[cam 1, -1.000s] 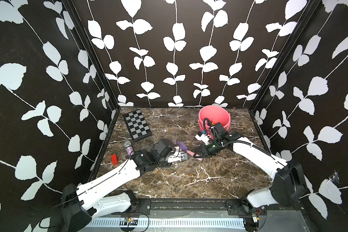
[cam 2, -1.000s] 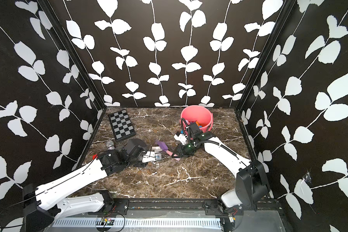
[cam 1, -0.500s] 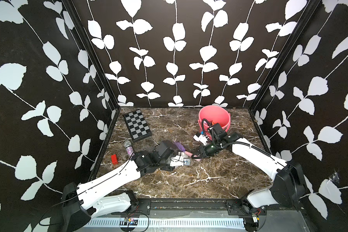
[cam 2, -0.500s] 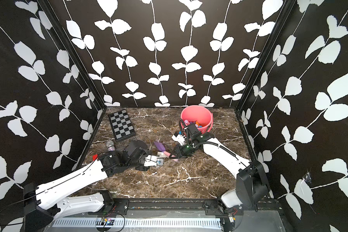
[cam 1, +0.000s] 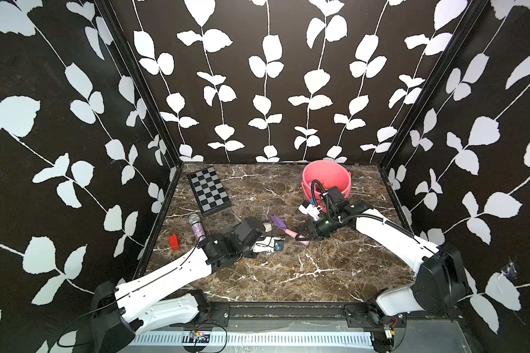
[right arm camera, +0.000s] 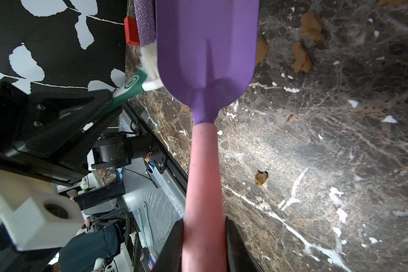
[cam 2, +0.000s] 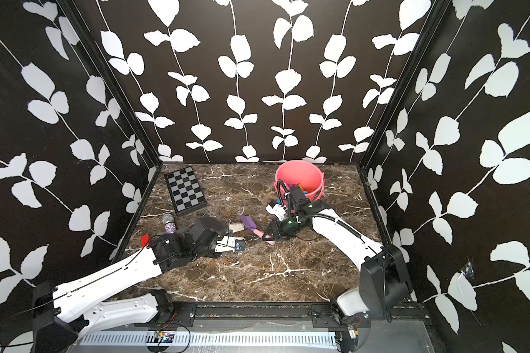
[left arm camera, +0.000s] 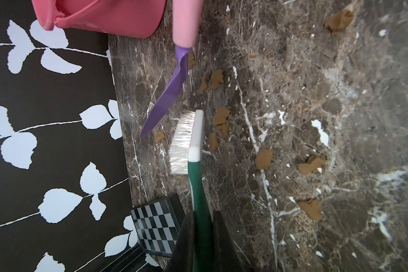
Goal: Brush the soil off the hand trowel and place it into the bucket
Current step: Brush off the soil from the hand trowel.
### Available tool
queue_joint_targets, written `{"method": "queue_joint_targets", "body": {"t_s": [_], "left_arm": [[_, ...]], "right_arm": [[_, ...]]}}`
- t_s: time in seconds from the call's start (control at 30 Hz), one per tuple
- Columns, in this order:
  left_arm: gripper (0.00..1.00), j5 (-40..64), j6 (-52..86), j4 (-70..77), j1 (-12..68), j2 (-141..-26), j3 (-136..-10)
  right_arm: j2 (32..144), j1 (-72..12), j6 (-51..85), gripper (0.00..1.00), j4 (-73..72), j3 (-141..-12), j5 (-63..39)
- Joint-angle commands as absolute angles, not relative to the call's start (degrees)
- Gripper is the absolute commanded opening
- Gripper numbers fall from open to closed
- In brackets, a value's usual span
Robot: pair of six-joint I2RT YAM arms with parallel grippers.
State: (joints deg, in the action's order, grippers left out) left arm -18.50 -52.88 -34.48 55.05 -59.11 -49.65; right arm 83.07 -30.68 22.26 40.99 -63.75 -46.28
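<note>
The hand trowel, with a purple blade and pink handle, hangs low over the table's middle. My right gripper is shut on the pink handle, seen in both top views. My left gripper is shut on the green handle of a white-bristled brush. The bristles sit close beside the blade's tip; I cannot tell if they touch. The blade's visible face looks clean. Brown soil clumps lie scattered on the marble below. The pink bucket stands upright at the back right, behind my right arm.
A chessboard lies at the back left. A glittery microphone and a small red block sit by the left wall. Coloured items lie inside the bucket. More soil crumbs dot the marble table.
My left gripper with the brush has shifted slightly right and then back and a little nearer beside the blade. The right gripper and trowel have barely moved.
</note>
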Motion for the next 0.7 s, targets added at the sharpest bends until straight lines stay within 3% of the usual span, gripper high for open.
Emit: {"method": "queue_joint_targets", "body": {"t_s": [0.0, 0.2, 0.67], "left_arm": [[0.00, -13.7, -54.4, -34.9, 55.0, -57.5, -49.6], [0.00, -8.4, -54.2, -33.3, 55.2, -60.8, -51.7], [0.00, -25.0, -68.4, -24.3, 54.6, -57.3, -45.7]], "right_arm": [[81.7, -31.1, 23.1, 0.00, 38.7, -63.2, -49.3], [83.2, -33.4, 23.6, 0.00, 37.6, -63.2, -49.7], [83.3, -31.7, 14.3, 0.00, 48.8, -63.7, -49.0]]}}
